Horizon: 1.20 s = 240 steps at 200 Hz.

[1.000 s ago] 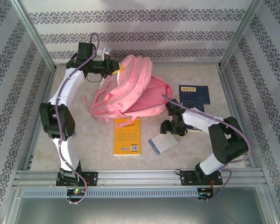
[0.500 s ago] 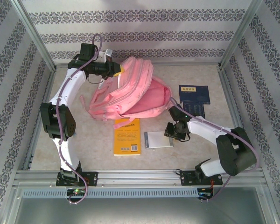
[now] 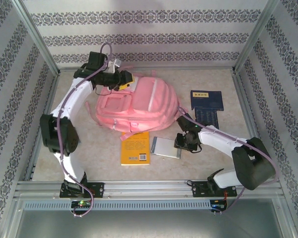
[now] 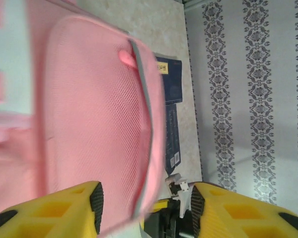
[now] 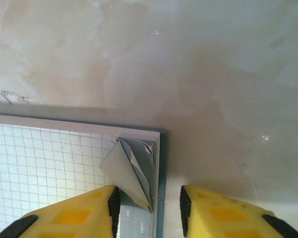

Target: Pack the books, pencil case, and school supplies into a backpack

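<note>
Top external view shows the pink backpack (image 3: 139, 106) lying flat on the pale marbled table (image 3: 97, 144), a square pocket outline facing up. It sits directly beneath and ahead of the left pincer (image 3: 131, 81), whose tips hang over its far left corner. From the left wrist, that pincer's jaws stand partly apart. The pack's pink mesh edge runs up between the yellow fingers (image 4: 54, 215), close against one and with a clear gap before the other, so nothing is clamped.

The yellow book (image 3: 135, 148) lies well to the left of the right pincer (image 3: 182, 142), its far end tucked under the pack's near edge. Between that book and the right pincer the grey-blue pad (image 3: 165, 147) lies flat, its right edge at the fingertips. From the right wrist, the jaws are partly apart and straddle the pad's corner. A few curled leaves rise there beside one yellow finger, the other finger stands clear over bare tabletop, and the pad is not gripped.

Beyond the right pincer, a little to its right, lie two navy books (image 3: 207, 100). The farther one shows a pale label strip, and the nearer one runs up to the right arm.

Patterned walls (image 3: 149, 29) stand around the table.
</note>
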Each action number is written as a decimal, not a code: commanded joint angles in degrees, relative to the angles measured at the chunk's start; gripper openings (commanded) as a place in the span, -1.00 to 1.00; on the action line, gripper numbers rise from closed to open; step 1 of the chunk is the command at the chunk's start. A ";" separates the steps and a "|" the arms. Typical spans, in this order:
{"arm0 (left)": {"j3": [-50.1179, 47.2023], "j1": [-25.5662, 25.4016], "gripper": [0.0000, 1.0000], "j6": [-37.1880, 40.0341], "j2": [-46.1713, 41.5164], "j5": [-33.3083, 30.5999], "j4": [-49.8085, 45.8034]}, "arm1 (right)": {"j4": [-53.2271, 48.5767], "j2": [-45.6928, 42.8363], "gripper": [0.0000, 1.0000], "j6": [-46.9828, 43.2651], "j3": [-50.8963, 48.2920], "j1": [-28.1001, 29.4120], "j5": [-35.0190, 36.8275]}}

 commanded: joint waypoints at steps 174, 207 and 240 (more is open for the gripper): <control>-37.94 -34.05 -0.04 -4.10 3.14 -20.25 27.76 | 10.35 -19.80 0.18 5.99 -17.14 -5.38 -15.52; -38.18 -34.06 -0.11 -4.02 3.82 -20.61 27.90 | 14.64 -19.63 0.11 7.80 -19.19 -5.20 -17.93; -38.22 -34.41 -0.22 -4.27 5.63 -19.67 28.35 | 20.47 -18.48 0.01 12.25 -20.98 -5.37 -20.09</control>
